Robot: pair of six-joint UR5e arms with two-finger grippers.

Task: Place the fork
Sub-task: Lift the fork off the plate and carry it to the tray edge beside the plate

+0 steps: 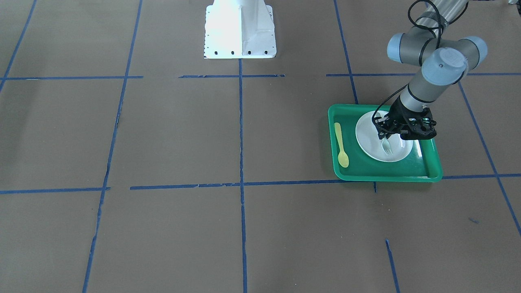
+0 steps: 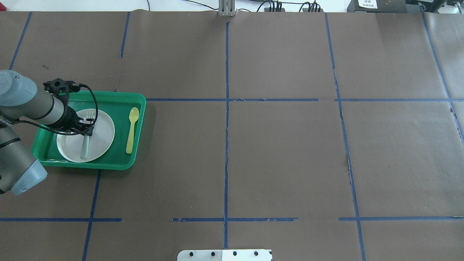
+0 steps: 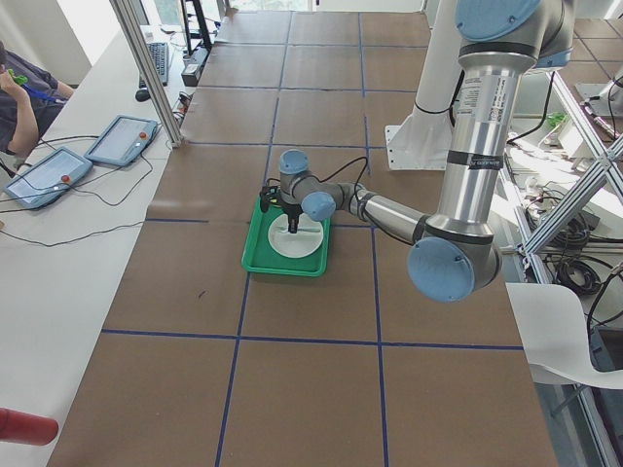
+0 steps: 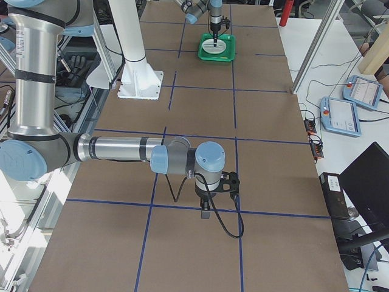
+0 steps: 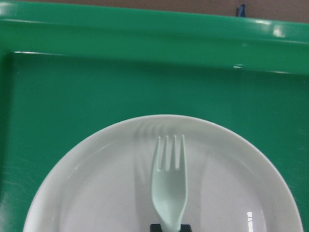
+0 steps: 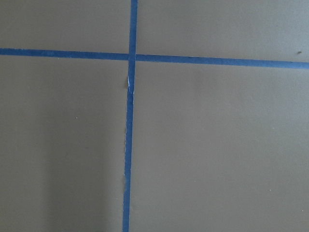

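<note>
The pale whitish plastic fork [image 5: 169,193] is over the white plate [image 2: 103,136], tines pointing to the tray's far rim. Its handle [image 2: 85,148] runs back toward the robot. My left gripper [image 2: 87,131] stands over the plate's middle and is shut on the fork's handle; a dark fingertip shows behind the handle at the bottom of the left wrist view. The tines cast a shadow on the plate. The fork [image 1: 387,147] also shows in the front view below the gripper [image 1: 386,137]. My right gripper [image 4: 205,213] hovers low over bare table; I cannot tell whether it is open.
The plate sits in a green tray [image 2: 119,105] at the table's left side. A yellow spoon [image 2: 131,130] lies in the tray beside the plate, toward the table's middle. Blue tape lines cross the brown paper. The robot's white base [image 1: 240,30] stands at the table edge.
</note>
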